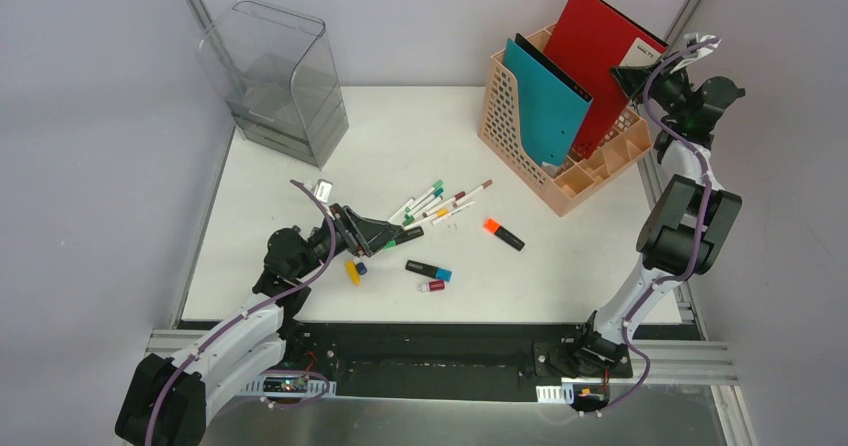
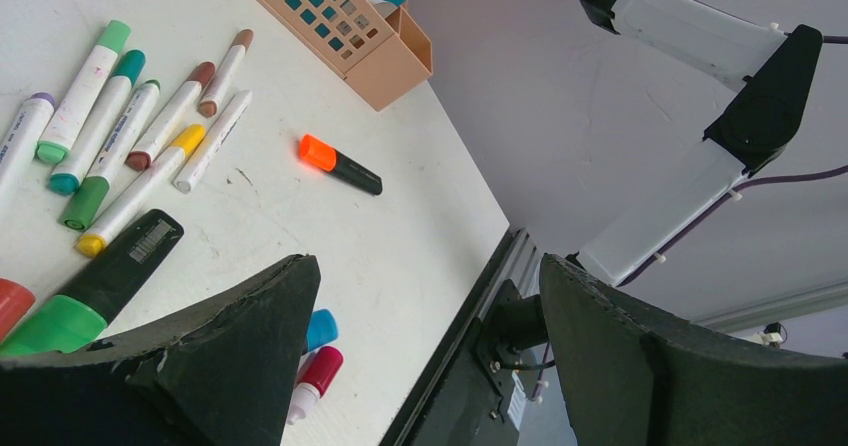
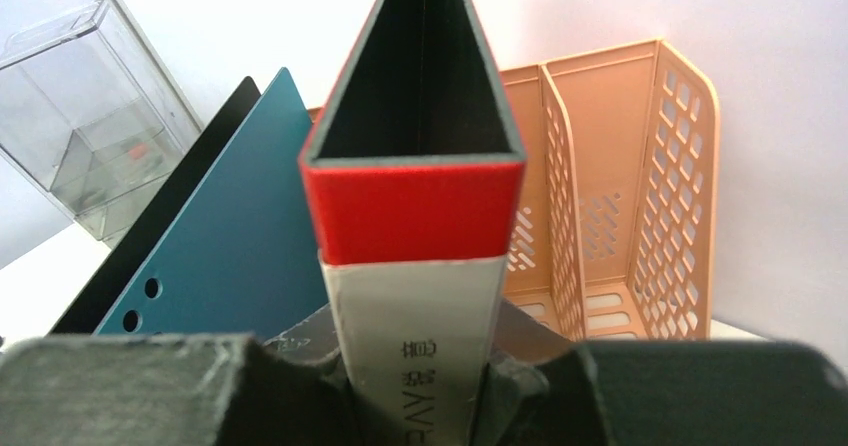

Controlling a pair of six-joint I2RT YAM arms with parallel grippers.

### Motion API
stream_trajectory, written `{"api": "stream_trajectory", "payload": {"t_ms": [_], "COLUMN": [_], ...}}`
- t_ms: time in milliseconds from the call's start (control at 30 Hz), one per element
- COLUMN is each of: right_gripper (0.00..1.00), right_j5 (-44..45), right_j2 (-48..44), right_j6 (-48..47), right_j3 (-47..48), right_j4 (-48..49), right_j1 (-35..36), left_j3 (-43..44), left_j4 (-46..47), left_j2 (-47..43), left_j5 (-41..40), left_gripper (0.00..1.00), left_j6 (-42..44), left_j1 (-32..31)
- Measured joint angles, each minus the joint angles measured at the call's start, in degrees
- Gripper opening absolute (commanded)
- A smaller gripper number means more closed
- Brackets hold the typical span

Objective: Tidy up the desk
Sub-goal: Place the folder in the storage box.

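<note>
The white desk (image 1: 400, 136) carries a loose cluster of markers (image 1: 440, 201) near its middle. My left gripper (image 1: 385, 234) hovers low over their near-left end, open and holding nothing; in the left wrist view its fingers (image 2: 250, 356) straddle the desk's edge, with a green-capped black marker (image 2: 100, 291) just beside them. My right gripper (image 1: 635, 76) is at the back right, shut on the labelled spine of a red binder (image 3: 415, 206). The binder (image 1: 600, 56) leans in the peach file organizer (image 1: 520, 156), next to a teal folder (image 1: 545, 101).
A clear plastic bin (image 1: 280, 81) stands at the back left corner. An orange highlighter (image 1: 503, 233), a blue-capped black marker (image 1: 428, 269), a small red-capped bottle (image 1: 432, 286) and a yellow marker (image 1: 352, 271) lie towards the front. The black and aluminium rail (image 1: 450, 351) runs along the near edge.
</note>
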Motion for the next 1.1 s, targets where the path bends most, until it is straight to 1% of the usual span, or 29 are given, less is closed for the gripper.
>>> {"api": "stream_trajectory", "payload": {"t_ms": [167,400,633,767,1000,1100], "right_gripper": [0.0,0.0,0.01,0.12,0.26,0.34], "right_j5": [0.46,0.59,0.52,0.37,0.11,-0.02], "right_j2": [1.68,5.77,6.88,6.88,6.88,6.86], "right_j6": [0.87,4.52,5.55,5.46,4.74,4.55], "right_j3": [-0.07,-1.27,-4.24,-5.49,-8.35,-8.92], "right_j4": [6.21,14.75,19.12,20.85,21.64,21.66], "right_j1": [0.0,0.44,0.94,0.94,0.94,0.94], "left_j3": [0.02,0.02,0.26,0.35,0.35,0.35], "left_j4": [0.0,0.0,-0.11,-0.11,-0.31,-0.74], "left_j2": [0.2,0.37,0.37,0.44,0.46,0.2], "left_j5": [0.0,0.0,0.0,0.0,0.0,0.0], "left_gripper": [0.84,0.84,0.84,0.84,0.84,0.84], "left_j6": [-0.02,0.0,0.02,0.02,0.02,0.07], "left_j1": [0.0,0.0,0.0,0.0,0.0,0.0]}}
